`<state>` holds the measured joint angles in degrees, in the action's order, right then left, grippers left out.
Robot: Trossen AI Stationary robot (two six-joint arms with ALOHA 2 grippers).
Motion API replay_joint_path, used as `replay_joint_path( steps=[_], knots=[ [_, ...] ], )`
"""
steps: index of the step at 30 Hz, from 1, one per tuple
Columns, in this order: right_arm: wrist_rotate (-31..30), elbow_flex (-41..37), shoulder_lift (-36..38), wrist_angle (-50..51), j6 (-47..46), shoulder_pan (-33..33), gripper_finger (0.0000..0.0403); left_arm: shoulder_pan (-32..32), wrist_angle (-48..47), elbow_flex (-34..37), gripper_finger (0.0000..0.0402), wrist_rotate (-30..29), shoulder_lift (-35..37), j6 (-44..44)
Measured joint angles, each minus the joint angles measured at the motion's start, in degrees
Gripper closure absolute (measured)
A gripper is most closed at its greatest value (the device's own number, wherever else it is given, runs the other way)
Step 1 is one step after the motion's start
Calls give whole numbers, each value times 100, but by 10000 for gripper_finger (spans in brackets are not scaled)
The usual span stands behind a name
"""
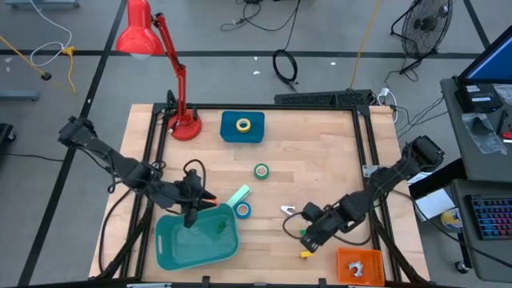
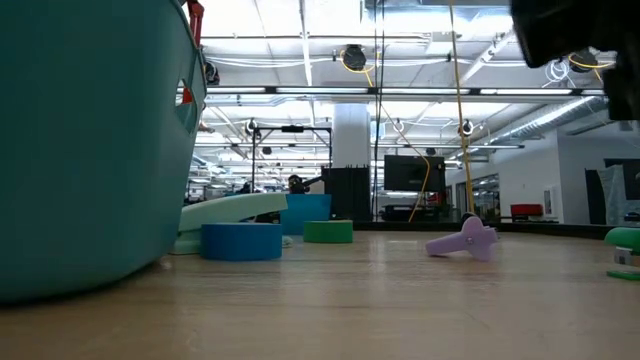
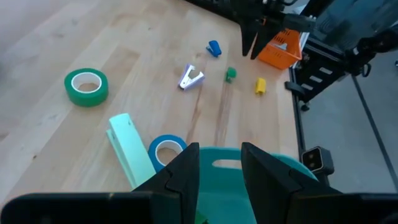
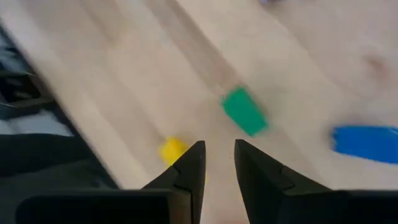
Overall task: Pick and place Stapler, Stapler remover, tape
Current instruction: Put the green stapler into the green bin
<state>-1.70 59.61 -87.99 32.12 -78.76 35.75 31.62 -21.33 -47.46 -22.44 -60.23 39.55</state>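
My left claw (image 1: 192,214) hangs over the back rim of the teal bin (image 1: 180,252) at the counter's (image 1: 320,152) front left. Its fingers are parted with nothing between them, only the bin's wall showing in the gap. My arm hides part of the bin's inside, but I can see a small green piece in it. Just beside the bin sit the blue tape (image 1: 242,210) and the mint-green block (image 1: 238,196), which lies beside that roll. The green tape (image 1: 262,170) lies further back, mid-counter. The yellow tape (image 1: 242,125) rests on the blue box (image 1: 228,134) at the back, next to the red lamp (image 1: 148,36). The staple remover (image 1: 288,210) lies on bare wood between my two arms. My right claw (image 4: 219,146) hovers low beside it, grasping nothing, with a slim gap between the fingers, above a small green piece (image 4: 244,111) and a yellow one (image 4: 172,149). The orange basket (image 1: 358,265) stands at the front right corner, and a small silver object lies in it.
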Motion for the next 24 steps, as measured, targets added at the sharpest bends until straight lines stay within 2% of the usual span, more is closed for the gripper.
replay_joint_path(
  steps=[5, 10, 15, 24],
  knots=[
    [-292, 0, -2, 424, 26, 49, 326, 17, 15, 0, 279, 0, -152, 22],
    [-262, 0, -2, 417, 318, -108, 329, 92, 21, 0, 279, -7, -326, 109],
    [-270, -2, -2, 410, 789, -281, 347, 172, 74, 0, 279, -11, -456, 175],
    [-106, -5, -2, 161, 992, -290, 381, 285, 184, 2, 279, -17, -472, 282]
  ],
)
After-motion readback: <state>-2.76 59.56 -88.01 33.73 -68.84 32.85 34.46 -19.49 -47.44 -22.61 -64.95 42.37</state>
